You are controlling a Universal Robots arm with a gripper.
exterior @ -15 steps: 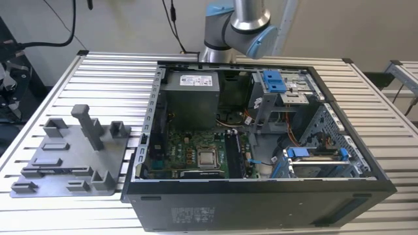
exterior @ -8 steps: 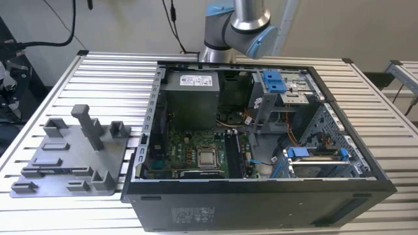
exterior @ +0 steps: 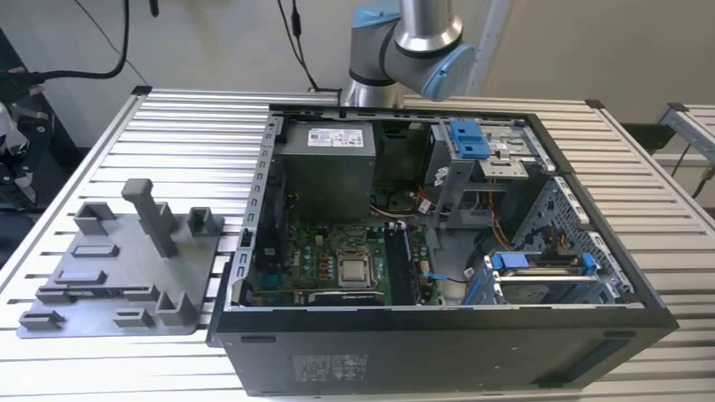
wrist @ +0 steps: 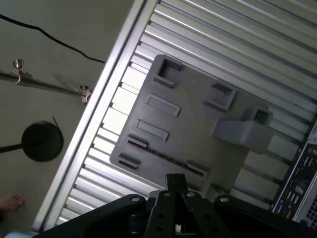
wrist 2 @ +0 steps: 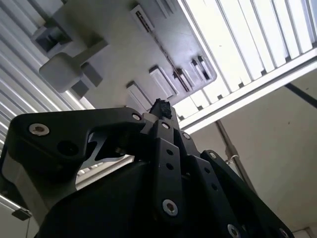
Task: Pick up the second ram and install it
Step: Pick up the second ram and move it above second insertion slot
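Observation:
My gripper (wrist: 175, 181) hangs high above the grey fixture plate (wrist: 198, 129), its two dark fingers pressed together with nothing between them; the second wrist view also shows the gripper (wrist 2: 161, 106) over the plate (wrist 2: 124, 49). The second ram is not clearly in view. A thin dark line (wrist: 166, 156) runs along a long slot near the plate's edge, and I cannot tell whether it is the ram. In the exterior view the plate (exterior: 117, 268) lies on the table at the left of the open computer case (exterior: 447, 251). The motherboard's memory slots (exterior: 404, 266) sit beside the processor socket.
The arm's base (exterior: 404, 42) stands behind the case. The plate carries a tall post (exterior: 151, 213) and several low blocks. Blue drive-bay latches (exterior: 470, 138) and cables fill the case's right side. The table edge (wrist: 94, 109) and the floor with a black round stand (wrist: 42, 141) lie beyond the plate.

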